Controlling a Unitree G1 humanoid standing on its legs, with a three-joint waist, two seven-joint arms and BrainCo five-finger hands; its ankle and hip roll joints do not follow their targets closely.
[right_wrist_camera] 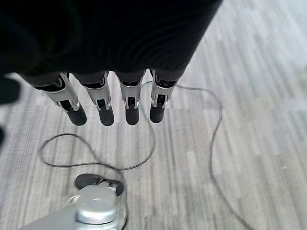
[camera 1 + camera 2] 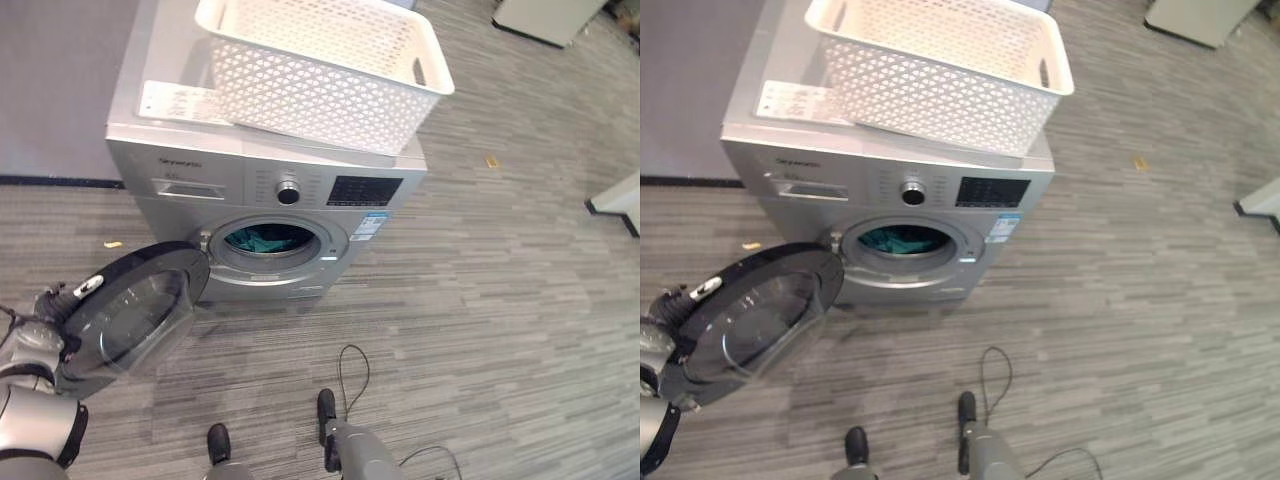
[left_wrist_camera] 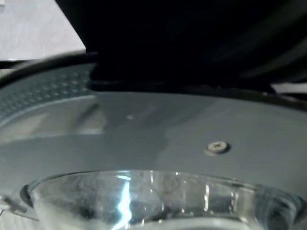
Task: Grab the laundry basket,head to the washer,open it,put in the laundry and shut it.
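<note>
A: What was seen nearest, and how was it being held?

B: At the near left, the left hand (image 2: 60, 300) was set against the outer edge of the round door (image 2: 135, 310), which was swung wide on its hinge toward the left. Whether its fingers were curled on the rim or laid flat could not be told; they were hidden behind the door. The right hand (image 1: 115, 103) was hung low over the floor (image 2: 500, 330), its fingers straight, slightly apart, with nothing between them.

A: Why was the door judged to be held so?

B: The opening was kept clear, presumably so that it could be swung shut as the last step. Teal laundry (image 2: 262, 239) was already seen inside the drum.

A: And the materials?

B: The door was formed of a dark glossy ring around a bulging clear glass bowl, with a grey plastic inner face. The washer (image 2: 200, 170) was boxy, silver-grey and smooth, with a round knob (image 2: 288, 192) and a dark panel (image 2: 364, 190) on its front.

A: Farther back?

B: The basket (image 2: 320, 70) was rested on the washer's top, toward the right, overhanging the front edge slightly. It was white plastic, rectangular, pierced with a lattice, and seemingly emptied. A sheet of paper (image 2: 185, 102) was laid just to its left. The floor was covered in striped grey carpet.
</note>
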